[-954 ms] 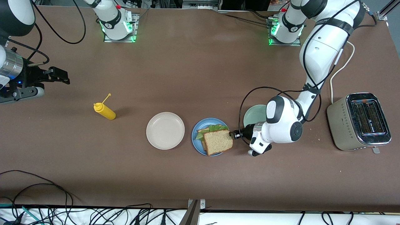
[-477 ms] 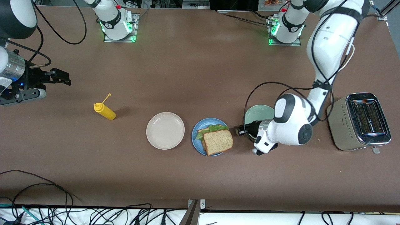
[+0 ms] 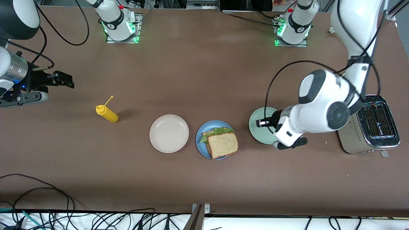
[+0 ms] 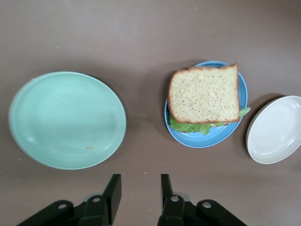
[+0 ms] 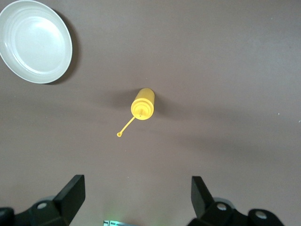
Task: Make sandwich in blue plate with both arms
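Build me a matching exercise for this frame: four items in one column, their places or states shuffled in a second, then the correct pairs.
Items:
1. sandwich
2. left pincer
3. right pincer
4. mustard bottle

Places or states:
A. open wide, up over bare table toward the right arm's end
B. stands upright on the table, cap strap sticking up
C. rests on the blue plate, lettuce showing under the top slice
D. empty, fingers a little apart, above the pale green plate

Pairs: 1-C, 2-D, 3-A, 4-B
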Robot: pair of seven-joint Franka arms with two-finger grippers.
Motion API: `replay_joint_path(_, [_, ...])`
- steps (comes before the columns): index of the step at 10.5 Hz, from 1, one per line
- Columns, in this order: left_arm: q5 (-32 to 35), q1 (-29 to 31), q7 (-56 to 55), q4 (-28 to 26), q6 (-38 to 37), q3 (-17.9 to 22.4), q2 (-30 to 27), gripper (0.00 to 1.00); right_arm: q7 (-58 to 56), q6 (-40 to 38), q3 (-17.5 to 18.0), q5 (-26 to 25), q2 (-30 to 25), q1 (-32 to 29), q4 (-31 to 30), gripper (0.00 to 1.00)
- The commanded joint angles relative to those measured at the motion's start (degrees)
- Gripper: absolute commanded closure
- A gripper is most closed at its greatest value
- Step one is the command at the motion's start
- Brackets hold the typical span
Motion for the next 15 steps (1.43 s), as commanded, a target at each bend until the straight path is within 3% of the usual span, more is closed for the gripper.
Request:
replay_joint_path(1, [1.42,-0.55,-0.15,-4.71,-4.01,4.74,-8.88,0.52,4.32,0.28,0.78,-0.21,0.28,-0.42,0.64,0.0])
replay_joint_path(2, [1.86,-0.55,-0.15,-6.37,-5.69,5.45,-12.21,0.47,5.37,0.54,0.87,-0.3,0.63,0.36,0.9,0.0])
replay_joint_path(3, [5.26,-0.55,-0.06,-8.47,-6.84,5.98,-15.9,0.0,5.73,0.63,0.87,-0.3,0.98,0.46,0.9,0.0])
replay_joint_path(6, [8.63,-0.11,-0.06,-11.84,-9.03,5.99,-22.69,0.0,5.74,1.16,0.87,-3.01,1.07,0.46,0.99,0.0])
replay_joint_path(9, [14.41,0.33,4.47,-12.1,-13.16,5.99,-27.52,0.0,6.0,1.95,0.87,-1.63,0.98,0.54,0.82,0.0])
replay_joint_path(12, [15.14,4.01,15.55,-12.1,-13.44,6.16,-31.04,0.0,8.19,2.22,0.87,-1.62,0.89,0.54,0.55,0.0])
replay_joint_path(15, [15.05,4.37,17.34,-12.19,-13.96,9.31,-32.8,0.0,8.11,2.04,0.87,-1.62,0.89,0.54,0.64,0.0])
